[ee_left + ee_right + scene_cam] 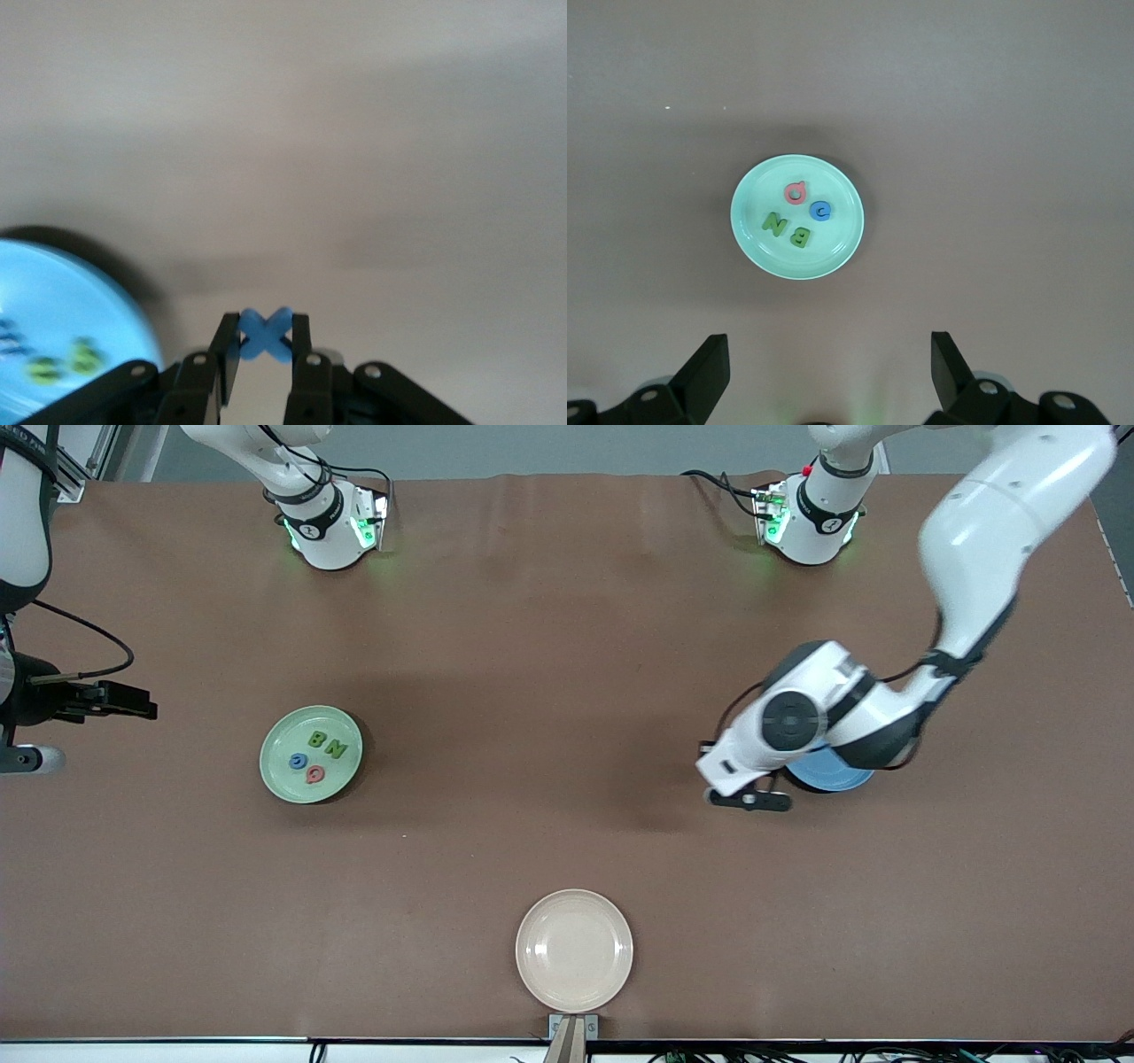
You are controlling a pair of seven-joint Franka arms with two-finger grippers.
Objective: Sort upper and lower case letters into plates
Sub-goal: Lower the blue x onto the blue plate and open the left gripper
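Fingers of the left end effector (264,341) are clamped on a small blue x-shaped letter (264,334), seen clearly in the left wrist view. The left end effector (764,790) hangs in the air over the counter (567,646), just beside the blue plate (837,775), at the plate's edge that faces the right arm's end of the counter. The left arm's wrist covers much of that plate in the front view. In the left wrist view the blue plate (62,328) shows beside the held letter, carrying small green letters (62,363) too blurred to read.

The right end effector (828,376) waits with its fingers wide apart and nothing between them, off at the right arm's end of the counter (97,700), well apart from the pale green plate (283,779). That plate lies toward the right arm's end of the counter from the blue plate, well apart from it. On it rest four letters: a green B (316,738), a green N (336,748), a blue letter (299,761) and a red-pink letter (314,775).

A cream-beige plate (574,950) lies nearer the front camera than the pale green plate, well apart from both other plates.
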